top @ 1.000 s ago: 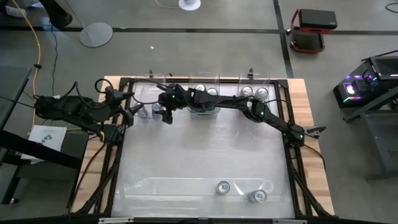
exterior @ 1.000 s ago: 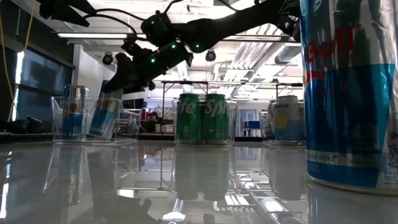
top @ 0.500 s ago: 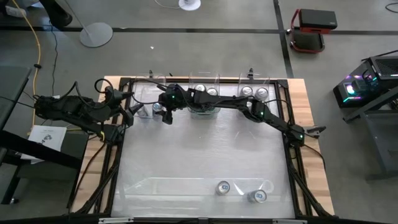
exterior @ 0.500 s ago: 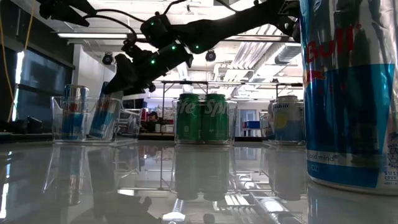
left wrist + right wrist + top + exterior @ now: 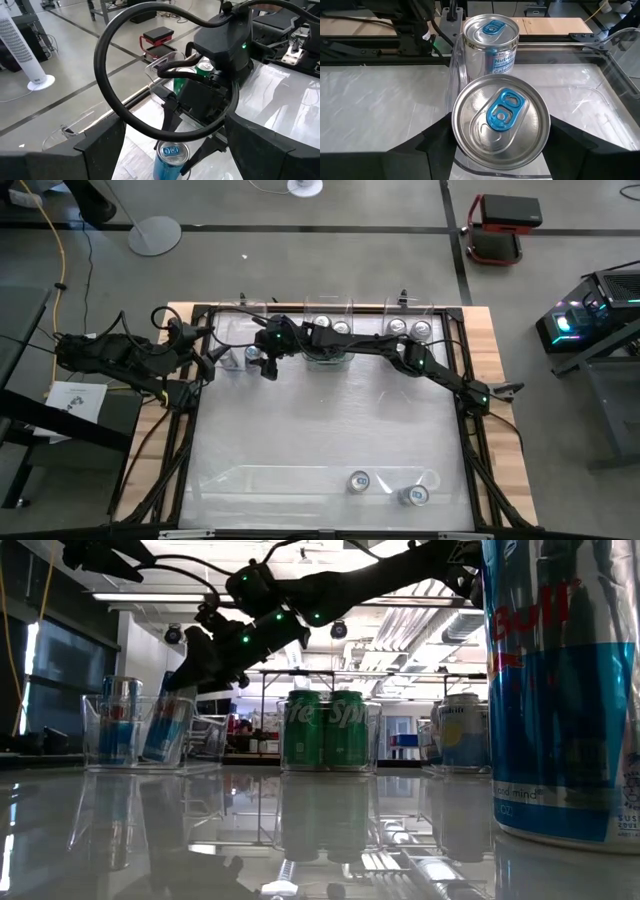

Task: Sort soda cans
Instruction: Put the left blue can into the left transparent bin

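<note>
Right gripper (image 5: pixel 500 145) grasps a silver-and-blue can (image 5: pixel 501 128) with blue tab, tilted into the bin (image 5: pixel 135 730)

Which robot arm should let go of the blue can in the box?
The right arm. Its claw is already around the blue-tab can, leaning in the left bin beside another can. The left claw waits open at the table's edge, holding nothing.

The right arm is reaching toward ten o'clock, its right gripper (image 5: pixel 264 363) spread around a can. The left gripper (image 5: pixel 214 351) is waiting, spread wide.
</note>
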Controlling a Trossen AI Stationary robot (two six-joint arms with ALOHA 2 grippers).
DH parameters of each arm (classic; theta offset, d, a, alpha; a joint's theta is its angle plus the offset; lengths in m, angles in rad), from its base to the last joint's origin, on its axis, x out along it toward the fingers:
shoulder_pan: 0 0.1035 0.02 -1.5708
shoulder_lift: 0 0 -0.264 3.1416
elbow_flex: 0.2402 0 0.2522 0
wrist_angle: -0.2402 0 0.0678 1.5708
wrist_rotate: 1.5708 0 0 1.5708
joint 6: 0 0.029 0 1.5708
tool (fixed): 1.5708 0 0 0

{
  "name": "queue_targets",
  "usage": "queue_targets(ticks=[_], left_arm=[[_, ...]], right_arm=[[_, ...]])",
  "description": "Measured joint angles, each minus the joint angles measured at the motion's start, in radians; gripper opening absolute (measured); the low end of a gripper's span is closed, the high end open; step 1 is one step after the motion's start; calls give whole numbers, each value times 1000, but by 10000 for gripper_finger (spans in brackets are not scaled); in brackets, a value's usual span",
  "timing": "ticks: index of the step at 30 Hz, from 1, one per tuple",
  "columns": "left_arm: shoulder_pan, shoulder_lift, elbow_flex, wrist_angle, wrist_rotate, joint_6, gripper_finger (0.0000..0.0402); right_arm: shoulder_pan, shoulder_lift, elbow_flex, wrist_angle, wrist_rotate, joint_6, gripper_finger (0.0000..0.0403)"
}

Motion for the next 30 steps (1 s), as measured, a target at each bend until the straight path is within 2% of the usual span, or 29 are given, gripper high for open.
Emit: queue_targets(ticks=[21,30], left_arm=[[0,0,1,1,-3,0,314],[0,0,1,1,-3,-1,314]], right_arm=[[3,1,0,78,-11,-22,239],[5,4,0,82,-49,-14,269]])
